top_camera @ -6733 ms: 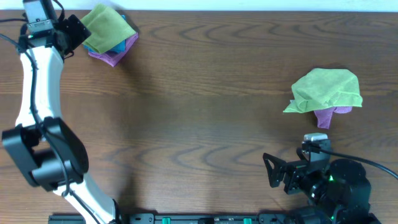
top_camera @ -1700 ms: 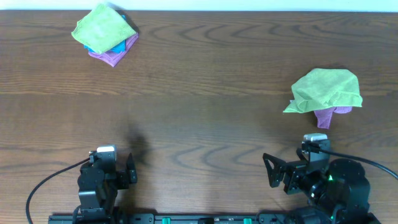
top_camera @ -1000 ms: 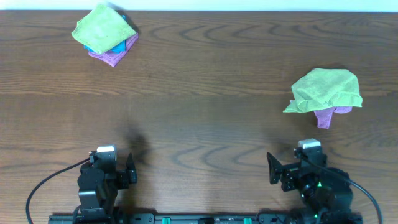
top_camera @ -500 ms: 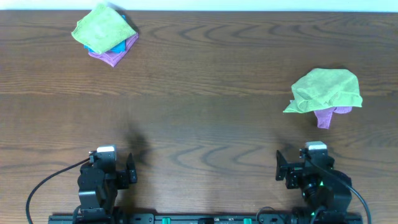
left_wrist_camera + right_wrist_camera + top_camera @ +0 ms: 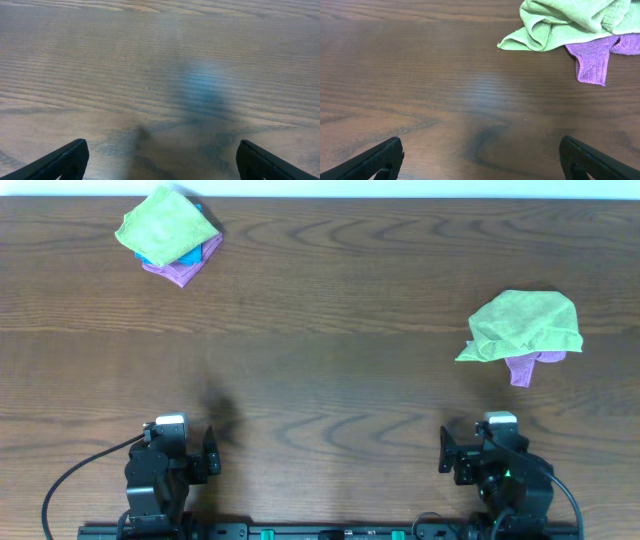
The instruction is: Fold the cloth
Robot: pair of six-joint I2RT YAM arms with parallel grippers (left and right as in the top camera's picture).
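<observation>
The left gripper [image 5: 160, 157], fingers apart and empty, has pulled back from the cloth [image 5: 168, 225], which lies folded far ahead of it. The right gripper [image 5: 480, 155], also spread and empty, has just swung straight, with the rumpled cloth [image 5: 567, 20] ahead to its right. Folding looks finished.

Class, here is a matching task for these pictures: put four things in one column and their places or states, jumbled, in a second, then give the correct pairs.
Things
1. folded green cloth
2. rumpled green cloth
3. blue cloth
4. left pincer

Places or states
A. open, over the bare table at the near edge
B. on the right, lying over a purple cloth
C. uppermost of the cloths at the far left
D. peeking out between two other cloths

Pairs: 1-C, 2-B, 3-D, 4-A
</observation>
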